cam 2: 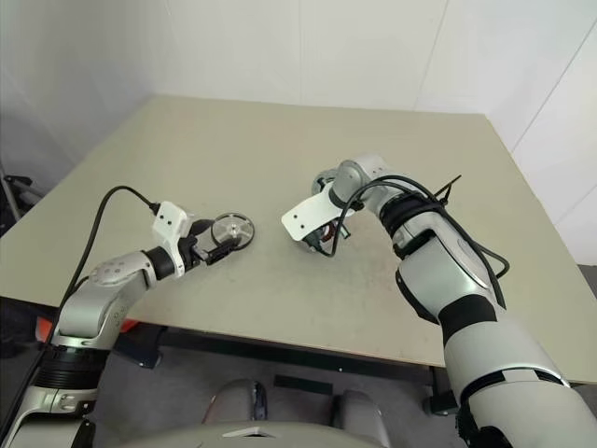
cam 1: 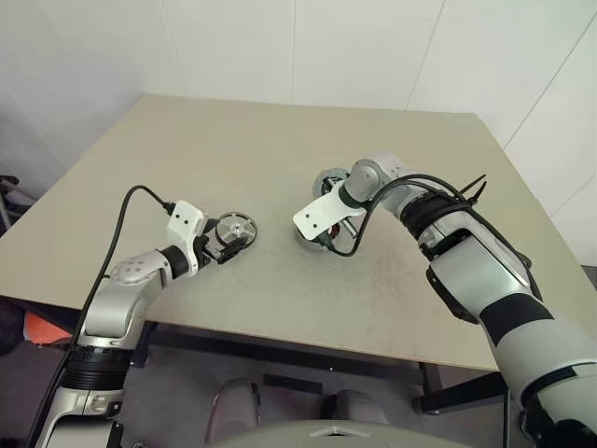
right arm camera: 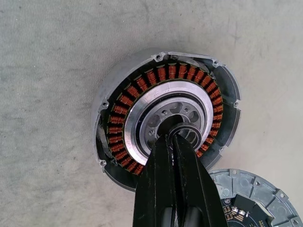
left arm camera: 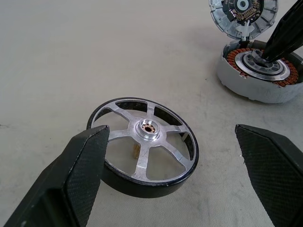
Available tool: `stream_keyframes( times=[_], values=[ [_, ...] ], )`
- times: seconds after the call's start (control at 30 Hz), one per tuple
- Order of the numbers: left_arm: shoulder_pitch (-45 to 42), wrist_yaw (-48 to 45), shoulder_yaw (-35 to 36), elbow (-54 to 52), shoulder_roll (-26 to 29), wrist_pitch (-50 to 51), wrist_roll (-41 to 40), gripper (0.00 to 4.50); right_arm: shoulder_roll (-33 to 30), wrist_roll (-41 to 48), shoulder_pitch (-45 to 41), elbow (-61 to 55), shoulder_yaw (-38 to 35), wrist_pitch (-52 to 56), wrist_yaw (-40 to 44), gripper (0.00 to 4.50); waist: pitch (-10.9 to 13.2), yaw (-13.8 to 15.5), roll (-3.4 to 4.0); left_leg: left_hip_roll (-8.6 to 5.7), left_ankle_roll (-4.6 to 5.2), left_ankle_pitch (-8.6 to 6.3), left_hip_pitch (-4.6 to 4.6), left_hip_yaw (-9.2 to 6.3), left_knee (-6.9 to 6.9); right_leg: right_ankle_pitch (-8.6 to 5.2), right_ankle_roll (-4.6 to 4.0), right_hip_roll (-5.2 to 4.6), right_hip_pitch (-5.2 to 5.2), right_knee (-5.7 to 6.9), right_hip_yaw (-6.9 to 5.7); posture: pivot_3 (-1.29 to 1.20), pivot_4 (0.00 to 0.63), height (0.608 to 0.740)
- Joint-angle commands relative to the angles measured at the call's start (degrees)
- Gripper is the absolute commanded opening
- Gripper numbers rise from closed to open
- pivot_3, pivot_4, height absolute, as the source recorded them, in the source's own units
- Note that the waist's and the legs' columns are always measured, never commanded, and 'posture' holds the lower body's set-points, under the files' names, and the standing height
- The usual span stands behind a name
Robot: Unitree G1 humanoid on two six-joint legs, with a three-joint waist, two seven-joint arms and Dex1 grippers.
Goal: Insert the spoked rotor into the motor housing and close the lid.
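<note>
At centre frame, my right gripper (right arm camera: 176,138), fingers pressed together, points down into the hub of the housing (right arm camera: 165,111), its lid (right arm camera: 253,196) lying open just beside. Left of centre, my left gripper (left arm camera: 173,156) stands wide open around the rotor (left arm camera: 144,144), which lies flat on the table (cam 1: 233,149).

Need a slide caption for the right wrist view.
Shut right gripper pokes into the centre of the open motor housing, lid beside it.

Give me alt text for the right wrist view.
The right claw, shut, points its tips into the dark centre of the motor housing, an open grey cup ringed with copper windings on the table. A round lid lies beside it.
</note>
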Motion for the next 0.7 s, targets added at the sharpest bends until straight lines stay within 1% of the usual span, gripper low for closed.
stream_keyframes(
  times=[0.03,0.7],
  values=[
    [-1.37,-0.09,1.22,-1.08,0.62,-0.95,-0.15,4.50,-0.78,0.61,-1.99,-1.31,-0.75,-0.47,0.65,0.02,0.00,0.01,0.00,0.00,0.00,0.00,0.00,0.00,0.00,0.00,0.00,0.00,0.00,0.00,0.00,0.00,0.000,0.740],
    [-1.86,-0.36,0.93,-0.47,0.47,-1.19,0.15,4.50,-1.26,1.21,-0.87,-4.87,-0.81,-0.98,2.74,0.02,0.00,-0.02,0.00,0.01,0.00,0.00,0.00,0.00,0.01,0.00,0.00,0.00,-0.01,0.01,-0.01,0.00,0.000,0.740]
  ],
)
